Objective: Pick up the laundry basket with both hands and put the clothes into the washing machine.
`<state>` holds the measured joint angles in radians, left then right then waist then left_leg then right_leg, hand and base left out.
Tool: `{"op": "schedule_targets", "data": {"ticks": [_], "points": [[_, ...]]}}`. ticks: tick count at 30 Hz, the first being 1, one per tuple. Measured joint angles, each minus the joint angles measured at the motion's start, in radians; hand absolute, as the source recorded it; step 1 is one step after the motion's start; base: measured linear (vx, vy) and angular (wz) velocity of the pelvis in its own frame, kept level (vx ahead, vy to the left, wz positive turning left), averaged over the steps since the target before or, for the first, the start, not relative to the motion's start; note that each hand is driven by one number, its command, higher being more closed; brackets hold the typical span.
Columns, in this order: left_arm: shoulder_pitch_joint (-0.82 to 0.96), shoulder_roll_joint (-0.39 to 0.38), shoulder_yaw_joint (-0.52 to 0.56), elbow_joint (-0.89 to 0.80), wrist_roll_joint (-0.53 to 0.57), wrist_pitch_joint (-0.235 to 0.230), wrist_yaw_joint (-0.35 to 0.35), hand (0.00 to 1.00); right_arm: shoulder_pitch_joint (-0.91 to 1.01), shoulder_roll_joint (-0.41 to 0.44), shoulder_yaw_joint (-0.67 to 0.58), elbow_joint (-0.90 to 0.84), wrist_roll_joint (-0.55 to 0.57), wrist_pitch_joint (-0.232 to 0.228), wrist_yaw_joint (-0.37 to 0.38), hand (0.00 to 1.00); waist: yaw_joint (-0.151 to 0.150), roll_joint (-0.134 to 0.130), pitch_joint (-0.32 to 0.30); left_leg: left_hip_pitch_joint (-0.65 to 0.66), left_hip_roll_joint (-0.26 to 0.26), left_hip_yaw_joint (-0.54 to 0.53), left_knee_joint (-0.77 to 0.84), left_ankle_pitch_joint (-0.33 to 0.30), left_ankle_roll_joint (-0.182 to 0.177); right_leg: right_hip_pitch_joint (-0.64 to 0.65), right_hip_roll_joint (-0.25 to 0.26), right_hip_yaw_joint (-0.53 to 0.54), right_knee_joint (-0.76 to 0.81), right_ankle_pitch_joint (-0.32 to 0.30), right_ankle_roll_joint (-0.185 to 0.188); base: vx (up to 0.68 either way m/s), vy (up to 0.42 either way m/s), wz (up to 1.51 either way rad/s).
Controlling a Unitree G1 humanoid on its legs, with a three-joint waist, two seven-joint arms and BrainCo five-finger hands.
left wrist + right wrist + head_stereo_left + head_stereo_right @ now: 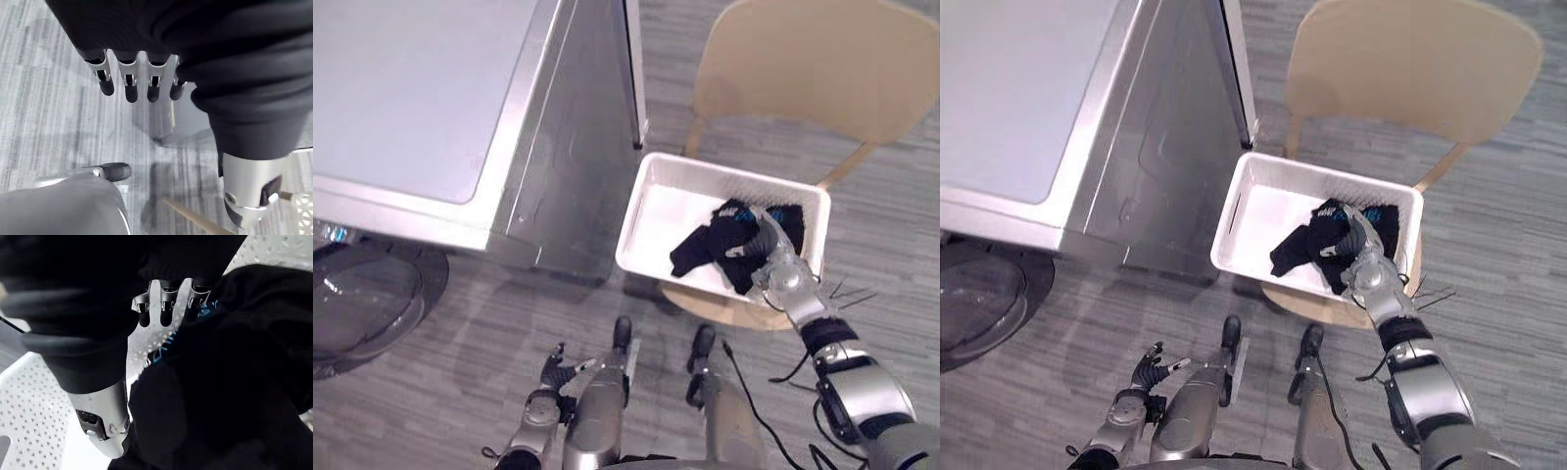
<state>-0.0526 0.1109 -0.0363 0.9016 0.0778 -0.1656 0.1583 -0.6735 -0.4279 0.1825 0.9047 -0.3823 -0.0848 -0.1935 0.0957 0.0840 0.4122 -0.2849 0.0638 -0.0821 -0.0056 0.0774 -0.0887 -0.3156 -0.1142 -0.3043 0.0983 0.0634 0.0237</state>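
the basket (724, 168) sits on a chair (803, 69) beside the washing machine (411, 98), within reach of both arms. the right hand (773, 259) lies on the dark clothes (705, 250) inside the basket, fingers straight and not clenched. the left hand (540, 406) hangs open near the floor, so the lift is judged not yet begun.
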Motion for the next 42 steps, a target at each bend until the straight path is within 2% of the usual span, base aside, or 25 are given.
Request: {"op": "schedule_targets", "data": {"ticks": [3,4,8,12,16,19,21,23,25,29,31,34,36,38,39,40,41,42], "points": [[-0.019,0.006,-0.001,0.003,-0.008,0.000,0.011,0.00,-0.050,-0.012,0.023,0.089,-0.003,0.016,-0.004,0.00,0.004,0.008,0.010,-0.035,0.000,-0.023,-0.042,0.041,0.002,-0.044,0.000,-0.012,-0.004,0.010,0.003,-0.14,-0.029,0.13],[-0.033,0.007,-0.001,0.011,-0.008,-0.001,0.018,0.00,-0.067,-0.015,0.022,0.120,-0.005,0.020,-0.011,1.00,0.005,0.012,0.019,-0.040,0.001,-0.029,-0.060,0.055,0.001,-0.049,0.000,-0.022,-0.012,0.016,0.004,-0.06,-0.023,0.16],[-0.077,0.007,-0.001,0.029,-0.029,0.000,0.019,0.00,-0.105,-0.017,0.020,0.159,-0.022,0.033,-0.029,1.00,0.008,0.015,0.022,-0.071,-0.001,-0.050,-0.067,0.073,0.002,-0.075,0.000,-0.030,-0.012,0.023,-0.001,-0.02,-0.022,0.12],[-0.123,0.007,-0.002,0.041,-0.040,-0.010,0.021,0.00,-0.124,-0.032,0.016,0.172,-0.019,0.052,-0.042,1.00,0.029,0.016,0.023,-0.072,-0.001,-0.058,-0.067,0.076,0.003,-0.082,-0.001,-0.026,0.005,0.019,-0.002,0.02,-0.023,0.02],[-0.126,0.003,-0.001,0.037,-0.046,-0.016,0.022,0.00,-0.122,-0.019,0.011,0.165,0.020,0.052,-0.037,1.00,0.028,0.015,0.023,-0.064,-0.003,-0.055,-0.067,0.078,0.005,-0.084,-0.001,-0.009,0.016,0.016,-0.003,0.05,-0.025,-0.02],[-0.126,-0.003,-0.001,0.030,-0.048,-0.016,0.022,0.00,-0.086,-0.007,-0.022,0.060,0.067,0.056,-0.030,1.00,0.027,0.013,0.027,-0.045,-0.006,-0.046,-0.068,0.077,0.006,-0.072,-0.002,0.012,0.016,0.016,-0.003,0.03,-0.012,-0.12],[-0.124,-0.009,0.000,0.030,-0.048,-0.015,0.021,0.00,-0.019,0.006,-0.064,-0.096,0.117,0.054,-0.025,1.00,0.025,0.012,0.028,-0.001,-0.003,-0.033,-0.087,0.077,0.006,-0.043,0.003,0.029,0.009,0.015,-0.001,0.02,-0.017,-0.16],[-0.124,-0.012,0.000,0.029,-0.048,-0.014,0.019,0.00,0.029,0.028,-0.097,-0.207,0.173,0.043,-0.029,1.00,0.018,0.009,0.027,0.019,-0.010,-0.023,-0.087,0.073,0.010,-0.024,0.008,0.038,0.000,0.014,0.001,0.00,0.000,-0.11],[-0.119,-0.012,0.002,0.024,-0.049,-0.011,0.019,0.00,0.104,0.076,-0.118,-0.335,0.231,0.019,-0.043,1.00,-0.004,0.003,0.023,0.035,-0.010,-0.022,-0.087,0.072,0.009,0.001,0.009,0.037,-0.011,0.013,0.004,0.00,0.004,0.02],[-0.066,-0.020,0.014,0.010,-0.048,0.005,0.016,0.00,0.325,0.219,-0.130,-0.570,0.383,-0.021,-0.029,1.00,-0.027,-0.038,-0.034,0.089,-0.007,-0.011,-0.087,0.054,0.011,0.071,0.020,0.039,-0.055,0.018,0.011,0.04,0.002,-0.03],[-0.002,-0.019,0.048,0.011,-0.045,0.008,0.016,0.00,0.440,0.279,-0.093,-0.680,0.432,-0.048,-0.005,1.00,-0.028,-0.074,-0.103,0.132,-0.005,0.016,-0.087,0.033,0.014,0.107,0.026,0.067,-0.073,0.019,0.014,0.10,0.007,-0.32],[0.033,-0.016,0.051,0.012,-0.044,0.009,0.016,0.00,0.489,0.304,-0.047,-0.749,0.456,-0.078,0.021,1.00,-0.026,-0.090,-0.139,0.173,-0.005,0.037,-0.081,0.014,0.018,0.142,0.026,0.089,-0.080,0.017,0.021,0.06,0.014,-0.24],[0.043,-0.017,0.049,0.015,-0.041,0.010,0.016,0.00,0.520,0.323,-0.016,-0.823,0.474,-0.106,0.048,1.00,-0.027,-0.092,-0.154,0.183,-0.004,0.027,-0.046,-0.017,0.019,0.130,0.008,0.107,0.018,-0.035,0.034,-0.01,-0.004,0.11],[0.035,-0.012,0.048,0.011,-0.037,0.007,0.016,0.00,0.561,0.334,-0.015,-0.876,0.487,-0.109,0.064,1.00,-0.039,-0.090,-0.155,0.177,-0.015,-0.045,-0.010,-0.026,0.028,0.109,0.006,0.223,0.202,-0.132,0.054,-0.04,-0.054,1.05],[0.034,-0.004,0.049,0.008,-0.037,0.006,0.016,0.00,0.576,0.342,-0.013,-0.893,0.490,-0.109,0.064,1.00,-0.045,-0.093,-0.157,0.172,-0.016,-0.081,0.005,-0.023,0.024,0.102,0.001,0.265,0.287,-0.183,0.050,0.02,-0.142,1.73],[0.037,0.015,0.049,-0.011,-0.037,0.001,0.016,0.00,0.584,0.349,-0.007,-0.910,0.491,-0.112,0.064,1.00,-0.052,-0.108,-0.167,0.153,-0.032,-0.137,0.037,-0.018,0.016,0.101,-0.005,0.304,0.394,-0.237,0.061,0.04,-0.226,1.66],[0.042,0.033,0.050,-0.021,-0.037,0.003,0.017,0.00,0.580,0.351,0.007,-0.929,0.493,-0.115,0.066,1.00,-0.045,-0.127,-0.180,0.121,-0.050,-0.176,0.072,-0.022,0.005,0.106,-0.005,0.350,0.412,-0.274,0.084,0.00,-0.323,1.55],[0.053,0.042,0.062,-0.055,-0.038,0.003,0.019,0.00,0.555,0.354,0.028,-0.939,0.499,-0.132,0.068,1.00,-0.024,-0.135,-0.185,0.093,-0.054,-0.205,0.095,-0.023,-0.015,0.111,0.010,0.382,0.394,-0.308,0.083,-0.05,-0.295,0.91]]}}
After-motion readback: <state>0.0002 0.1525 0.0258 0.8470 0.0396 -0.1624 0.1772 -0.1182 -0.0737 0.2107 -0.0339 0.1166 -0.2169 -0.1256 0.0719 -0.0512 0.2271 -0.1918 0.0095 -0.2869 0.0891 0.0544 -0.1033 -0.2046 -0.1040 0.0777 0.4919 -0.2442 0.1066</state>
